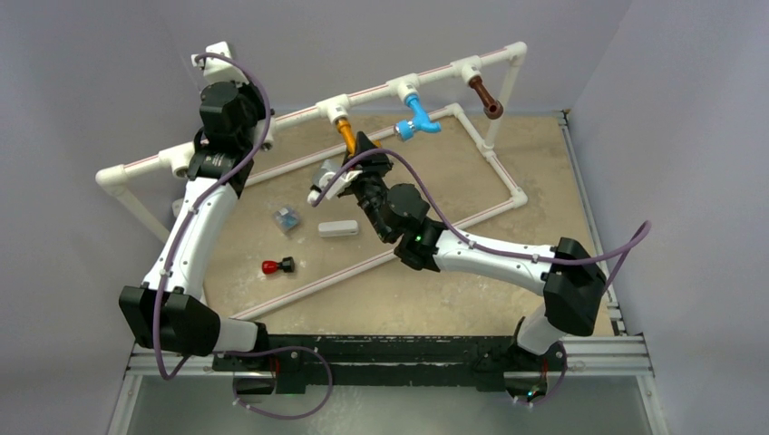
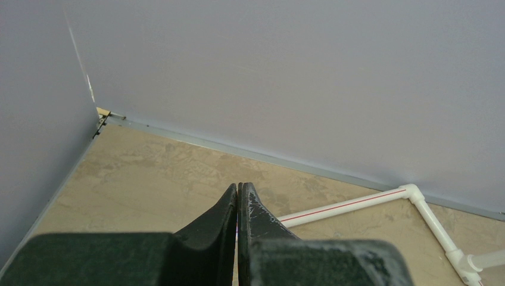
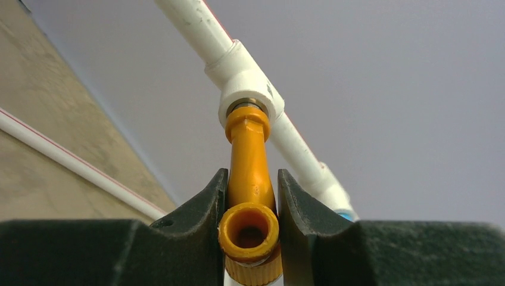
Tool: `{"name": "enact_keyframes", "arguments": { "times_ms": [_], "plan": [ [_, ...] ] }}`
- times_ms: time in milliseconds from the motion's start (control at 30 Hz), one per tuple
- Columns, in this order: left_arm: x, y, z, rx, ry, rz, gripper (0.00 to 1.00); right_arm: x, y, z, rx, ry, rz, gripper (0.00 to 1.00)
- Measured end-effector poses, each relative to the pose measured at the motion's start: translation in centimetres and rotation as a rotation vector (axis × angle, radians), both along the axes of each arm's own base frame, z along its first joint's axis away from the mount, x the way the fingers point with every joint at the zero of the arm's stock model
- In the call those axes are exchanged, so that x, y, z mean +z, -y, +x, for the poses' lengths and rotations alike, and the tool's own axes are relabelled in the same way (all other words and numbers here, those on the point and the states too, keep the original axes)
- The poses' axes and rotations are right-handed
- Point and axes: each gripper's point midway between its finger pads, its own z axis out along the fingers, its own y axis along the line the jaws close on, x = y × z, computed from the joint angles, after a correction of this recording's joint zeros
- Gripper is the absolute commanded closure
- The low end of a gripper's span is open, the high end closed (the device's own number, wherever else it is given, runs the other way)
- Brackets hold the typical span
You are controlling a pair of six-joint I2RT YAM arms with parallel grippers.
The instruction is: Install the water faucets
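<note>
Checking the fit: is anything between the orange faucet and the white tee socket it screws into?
Nothing visible. The orange faucet, clamped in the right gripper, already sits at the socket of the white tee.

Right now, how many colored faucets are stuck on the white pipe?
3. The orange faucet is leftmost on the raised pipe, gripped by the right gripper; the blue faucet hangs in the middle; the brown faucet is farthest right. None looks hidden.

pipe frame (image 1: pixel 372 93) — white, red-striped | white block (image 1: pixel 337 228) | red-capped piece (image 1: pixel 277 266) — near clear packet (image 1: pixel 287 218)
</note>
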Motion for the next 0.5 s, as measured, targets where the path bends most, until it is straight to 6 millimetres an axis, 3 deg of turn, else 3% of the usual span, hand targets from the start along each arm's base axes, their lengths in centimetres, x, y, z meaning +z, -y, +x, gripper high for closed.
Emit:
{"name": "enact_keyframes", "arguments": {
  "times_ms": [500],
  "plan": [
    [0.0, -0.3, 0.3, 0.007, 0.003, -0.001, 1.00, -0.8, -1.4, 0.2, 0.121, -0.471, 0.730, 1.00]
  ]
}}
